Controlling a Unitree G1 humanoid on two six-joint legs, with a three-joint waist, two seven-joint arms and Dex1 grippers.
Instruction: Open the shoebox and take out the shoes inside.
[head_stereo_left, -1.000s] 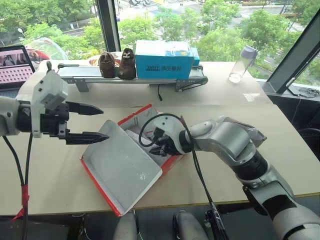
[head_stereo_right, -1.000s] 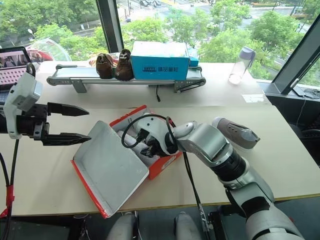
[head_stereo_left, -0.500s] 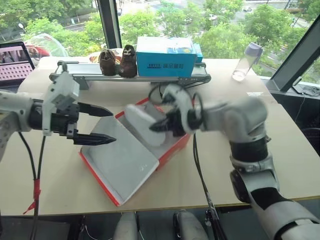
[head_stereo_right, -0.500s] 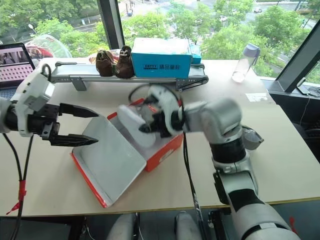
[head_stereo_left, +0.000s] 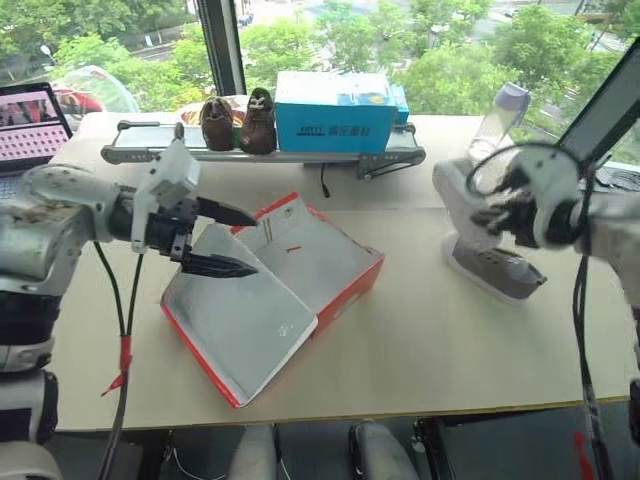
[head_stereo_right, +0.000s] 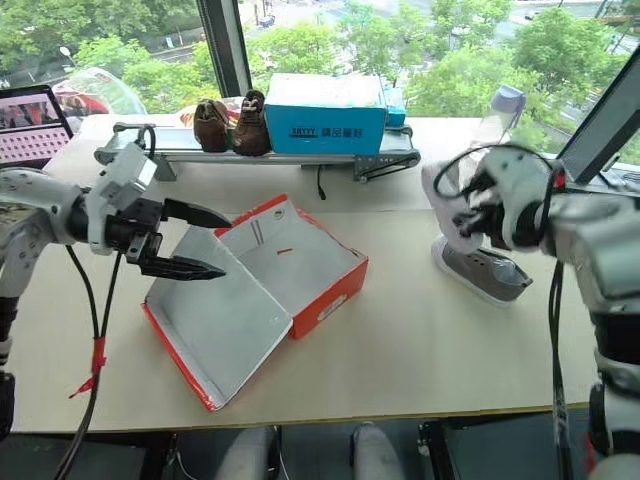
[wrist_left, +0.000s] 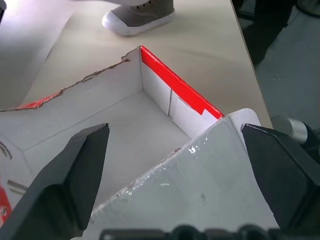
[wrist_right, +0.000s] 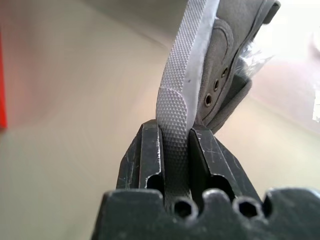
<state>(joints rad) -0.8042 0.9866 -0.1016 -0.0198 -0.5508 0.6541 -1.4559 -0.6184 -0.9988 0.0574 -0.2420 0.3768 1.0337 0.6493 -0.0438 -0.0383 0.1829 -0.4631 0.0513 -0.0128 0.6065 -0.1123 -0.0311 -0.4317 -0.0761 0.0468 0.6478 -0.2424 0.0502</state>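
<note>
the right gripper (wrist_right: 175, 150) pinches the second shoe (head_stereo_right: 447, 200) by its sole, held above its mate (head_stereo_right: 485, 272) for setting down; left gripper (head_stereo_right: 195, 242), fingers spread, props the shoebox (head_stereo_right: 300, 265) lid (box now empty).

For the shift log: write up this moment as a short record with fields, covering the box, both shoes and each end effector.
box: red shoebox on the table, lid open, no shoes visible inside
first shoe: grey sneaker resting on the table, to the right of the box
second shoe: sneaker held up in the air, above the first
right end effector: shut on the second shoe's sole
left end effector: open, over the open lid
back shelf: blue box, brown shoes
</note>
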